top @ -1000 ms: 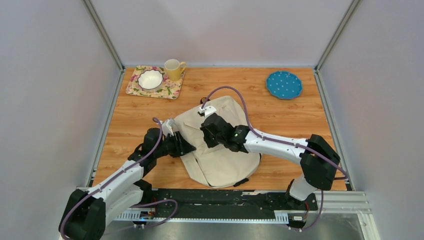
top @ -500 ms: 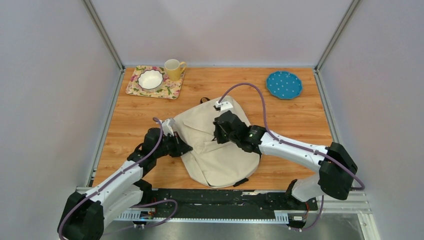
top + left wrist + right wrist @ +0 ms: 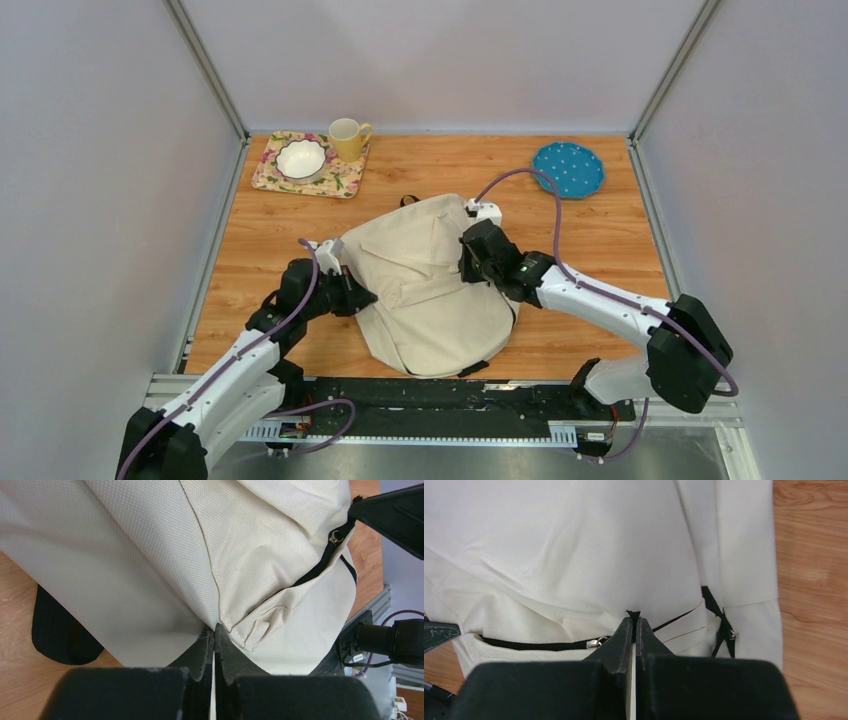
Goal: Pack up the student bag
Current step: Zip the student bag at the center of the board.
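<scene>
student bag [image 3: 430, 290] sits mid-table, nearer the front edge than the back, puffed up between both arms; L gripper [image 3: 214, 630] has jaws together, clamped on a cream seam fold at the bag's left side; R gripper [image 3: 633, 620] also jaws together, tips nipping the small dark tab of the zip pull just above the zip line on the bag's right side; zip pull [image 3: 596, 641] shows in the R wrist view, lying on the dark zip slit [image 3: 539, 644], which looks only partly parted; nothing left on the table to pack, so my read is we're at the zip-closing stage, late in the task; to do it well: hold L pinch as the anchor and don't let it slide off the seam, then pull R away from L along the zip line, not up, so the mouth closes w/o dragging the whole bag across the table [image 3: 600, 240]; fabric is soft, a thin pinch may slip, so go slow and watch for the fold creeping out of the tips; floral tray [image 3: 262, 178] w/ white bowl [image 3: 300, 157] and yellow mug [image 3: 346, 138] at back-left corner, blue plate [image 3: 568, 168] at back-right, all well apart from the bag
</scene>
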Controlling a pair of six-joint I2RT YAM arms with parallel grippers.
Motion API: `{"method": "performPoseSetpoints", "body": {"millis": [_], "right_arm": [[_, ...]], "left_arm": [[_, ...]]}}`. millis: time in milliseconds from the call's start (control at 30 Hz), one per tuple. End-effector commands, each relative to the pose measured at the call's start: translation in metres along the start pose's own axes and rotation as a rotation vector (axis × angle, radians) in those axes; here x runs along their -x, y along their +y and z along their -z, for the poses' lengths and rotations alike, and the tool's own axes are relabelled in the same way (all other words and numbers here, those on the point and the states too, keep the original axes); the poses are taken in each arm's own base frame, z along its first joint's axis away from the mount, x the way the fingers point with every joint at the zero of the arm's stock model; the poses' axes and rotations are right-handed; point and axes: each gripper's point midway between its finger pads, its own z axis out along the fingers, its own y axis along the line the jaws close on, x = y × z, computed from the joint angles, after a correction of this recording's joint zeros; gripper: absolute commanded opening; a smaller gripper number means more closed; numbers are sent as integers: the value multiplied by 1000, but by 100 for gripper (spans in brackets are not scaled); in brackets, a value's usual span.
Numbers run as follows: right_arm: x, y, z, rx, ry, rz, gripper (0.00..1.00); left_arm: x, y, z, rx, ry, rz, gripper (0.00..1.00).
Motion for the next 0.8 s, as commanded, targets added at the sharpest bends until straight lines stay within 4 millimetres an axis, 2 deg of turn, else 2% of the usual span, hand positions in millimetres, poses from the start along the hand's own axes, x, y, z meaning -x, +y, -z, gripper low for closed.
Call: {"method": "performPoseSetpoints", "body": {"millis": [0, 200, 333, 533, 633, 767], "right_arm": [[25, -19, 8, -54, -96, -42, 0], [24, -47, 2, -124, -89, -76, 0], [15, -72, -2, -179, -69, -111, 0], [3, -95, -9, -236, -47, -147, 0], [0, -101, -11, -242, -43, -169, 0], [-1, -91, -4, -174, -45, -200, 2]], "left_arm": [[10, 5, 6, 30, -21, -41, 0], [12, 2, 7, 14, -18, -39, 0], [14, 1, 7, 3, -19, -36, 0], [16, -3, 8, -24, -16, -37, 0], [17, -4, 8, -34, -13, -43, 0], [16, -8, 6, -64, 4, -59, 0]]}}
